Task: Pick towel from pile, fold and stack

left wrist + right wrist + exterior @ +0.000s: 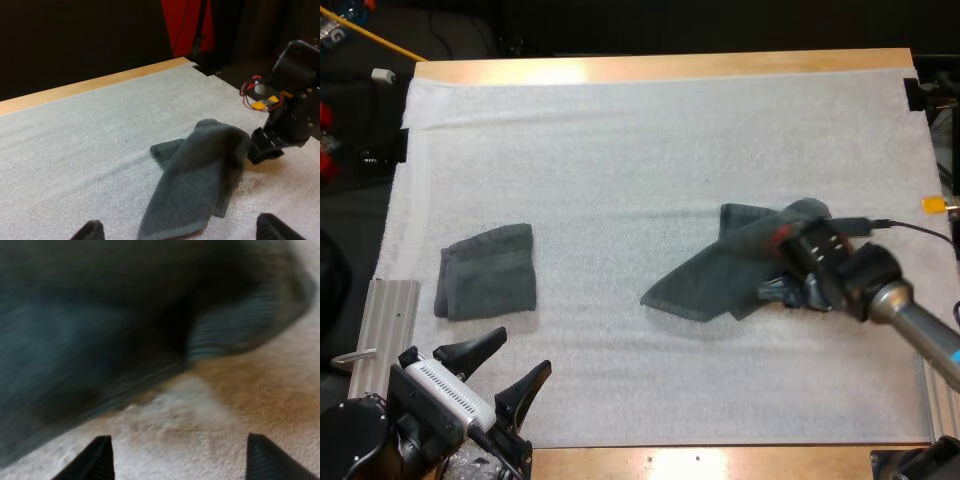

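Crumpled towel [705, 280], right end hidden beneath right arm [880, 290], right claw [178, 445] fingers cut off past their tips

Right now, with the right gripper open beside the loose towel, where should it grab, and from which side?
Probably the humped right end of the loose towel, from the right, where the right gripper sits. That end bulges off the white mat, giving a fold to pinch.

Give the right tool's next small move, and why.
Probably ease the right tool forward and down onto the crumpled towel's edge, so it can close on it. The tool stands open and clear of the cloth, with the towel's edge just ahead of it.
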`<state>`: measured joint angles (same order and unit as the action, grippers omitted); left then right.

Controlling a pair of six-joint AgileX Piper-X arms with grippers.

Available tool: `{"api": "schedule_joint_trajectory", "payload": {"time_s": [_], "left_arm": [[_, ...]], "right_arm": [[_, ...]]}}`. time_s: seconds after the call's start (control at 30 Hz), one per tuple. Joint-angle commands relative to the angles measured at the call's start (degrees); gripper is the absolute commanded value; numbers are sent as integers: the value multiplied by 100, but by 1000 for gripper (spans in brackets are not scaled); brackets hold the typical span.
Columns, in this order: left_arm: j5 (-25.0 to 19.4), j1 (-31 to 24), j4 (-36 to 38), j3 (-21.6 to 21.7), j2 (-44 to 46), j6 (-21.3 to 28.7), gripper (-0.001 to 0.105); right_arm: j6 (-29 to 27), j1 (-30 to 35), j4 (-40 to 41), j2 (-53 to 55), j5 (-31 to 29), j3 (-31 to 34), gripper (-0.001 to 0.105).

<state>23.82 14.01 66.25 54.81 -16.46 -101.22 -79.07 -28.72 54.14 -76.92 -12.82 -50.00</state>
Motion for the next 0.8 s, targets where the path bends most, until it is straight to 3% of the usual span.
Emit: {"api": "schedule_joint_trajectory", "payload": {"time_s": [0.0,0.23,0.4,0.77], "left_arm": [[27,27,-16,27,-16,-16,59],[27,27,-16,27,-16,-16,59],[27,27,-16,27,-16,-16,59],[27,27,-16,27,-16,-16,59]], "right_arm": [[1,233,-16,-35,246,-12,54],[127,1082,-406,-400,1301,-12,54],[235,1308,-647,-722,1396,-12,54],[1150,1326,-1542,-1413,1373,-12,53]]}}
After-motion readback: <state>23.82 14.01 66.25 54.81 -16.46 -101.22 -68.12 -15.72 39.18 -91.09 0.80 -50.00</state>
